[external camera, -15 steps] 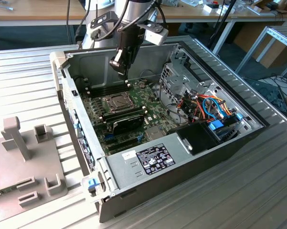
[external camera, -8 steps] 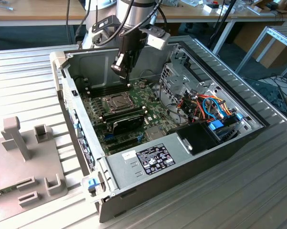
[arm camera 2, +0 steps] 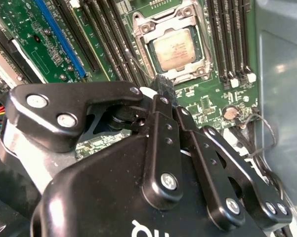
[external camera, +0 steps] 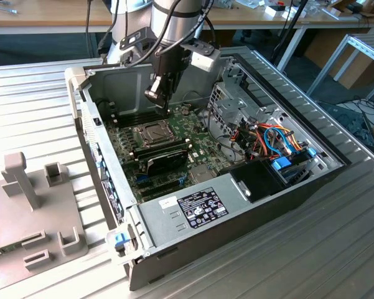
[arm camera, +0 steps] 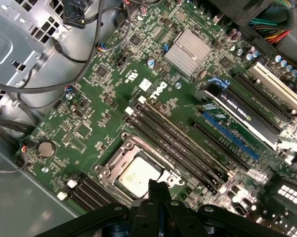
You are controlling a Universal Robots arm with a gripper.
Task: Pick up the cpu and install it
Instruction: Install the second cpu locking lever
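The cpu (arm camera 2: 176,49) sits flat in its socket (arm camera 2: 174,43) mid-motherboard (arm camera: 104,94) — light, rigid, fragile, best held by its edges; the gripper (arm camera 2: 160,84) hangs above, fingertips pressed together, empty.

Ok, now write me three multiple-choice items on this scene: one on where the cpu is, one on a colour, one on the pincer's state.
1. Where is the cpu?
A. In the socket on the motherboard
B. Between the pincer's fingers
C. On the table outside the case

2. What colour is the motherboard?
A. Red
B. Green
C. White

3. How does the pincer stand?
A. Wide open
B. Shut on a memory stick
C. Shut, holding nothing

Key:
1 A: in the second wrist view the cpu lies flat inside the socket.
2 B: in the first wrist view the motherboard is green.
3 C: in the second wrist view the pincer has its tips together above the board with nothing between them.
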